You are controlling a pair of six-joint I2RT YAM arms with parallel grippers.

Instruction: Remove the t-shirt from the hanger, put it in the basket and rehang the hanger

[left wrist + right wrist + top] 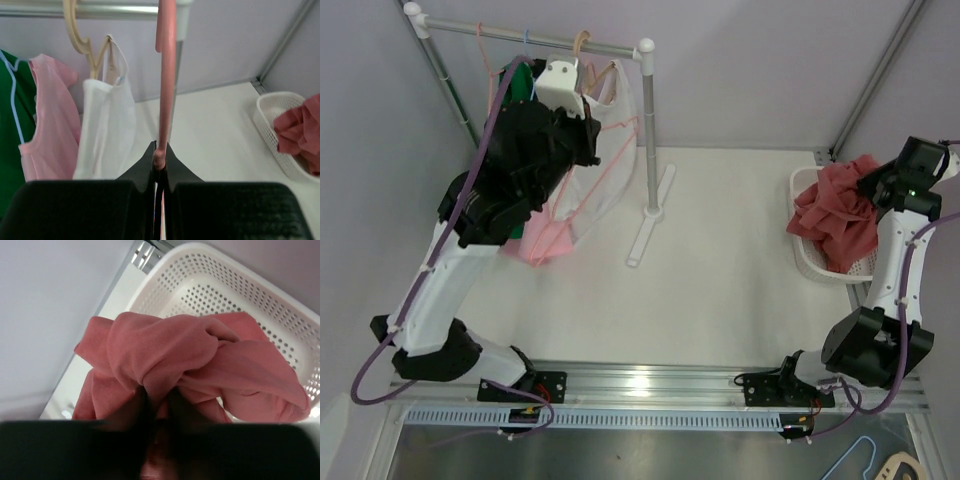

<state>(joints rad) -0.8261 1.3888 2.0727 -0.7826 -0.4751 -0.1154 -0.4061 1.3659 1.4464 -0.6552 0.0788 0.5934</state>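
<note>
Presently, at the far left, the rack rail (535, 38) carries a green garment (10, 125), a pink garment (50, 120) and a white garment (107, 130). Just beside them the left gripper (160, 150) is clamped tight on a bar of the pink hanger (166, 90). At the far right, the right gripper (156, 400) pinches the bunched red t-shirt (170, 350), well apart from the hanger, over the white basket (225, 285).

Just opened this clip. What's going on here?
The left gripper is shut on a pink hanger up at the rack, where other garments hang. The right gripper is pinching the red t-shirt, bunched over the white basket. That shirt is off any hanger.
</note>
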